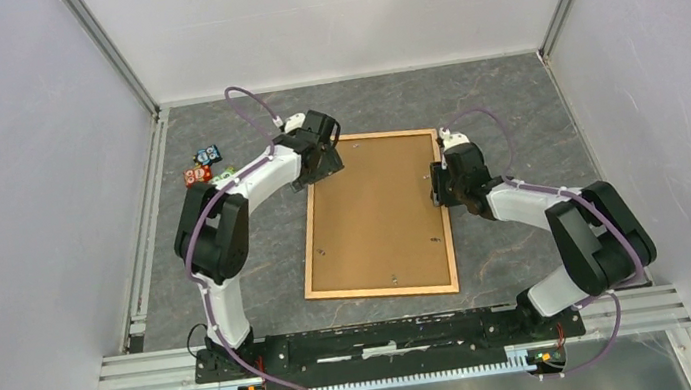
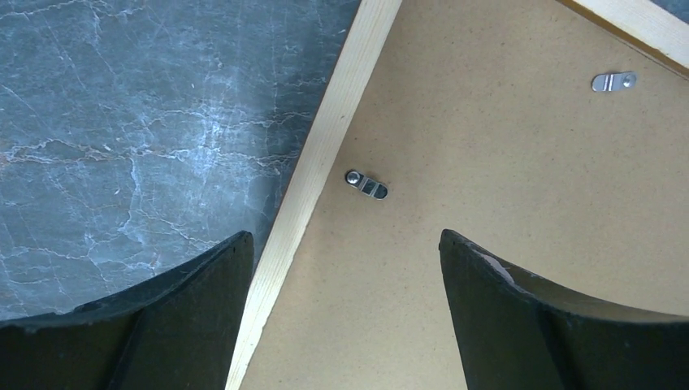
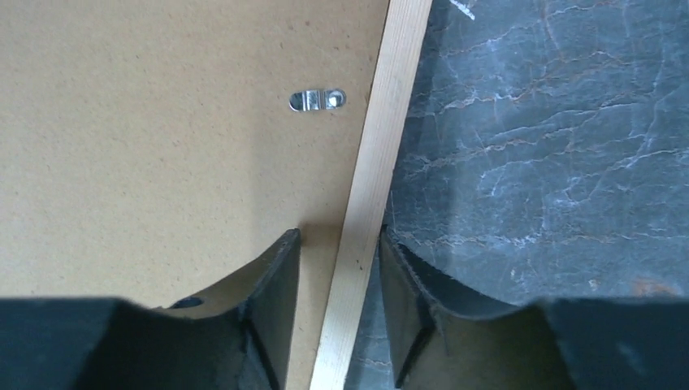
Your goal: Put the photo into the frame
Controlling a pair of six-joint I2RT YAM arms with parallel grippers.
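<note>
The frame (image 1: pixel 375 216) lies face down in the middle of the table, its brown fibreboard back up and small metal clips (image 2: pixel 366 184) round its edge. The photo is not in view. My left gripper (image 1: pixel 322 163) hovers over the frame's far left corner, open wide, one finger over the table and one over the back board, the left rail (image 2: pixel 325 146) between them (image 2: pixel 344 236). My right gripper (image 1: pixel 438 186) is at the right rail (image 3: pixel 382 146). Its fingers straddle the rail closely (image 3: pixel 339 232), with a sliver of back board showing beside the inner finger.
A few small coloured items (image 1: pixel 205 168) lie on the dark marbled table at the far left, beyond the left arm. White walls enclose the table on three sides. A metal rail (image 1: pixel 141 242) runs along the left edge.
</note>
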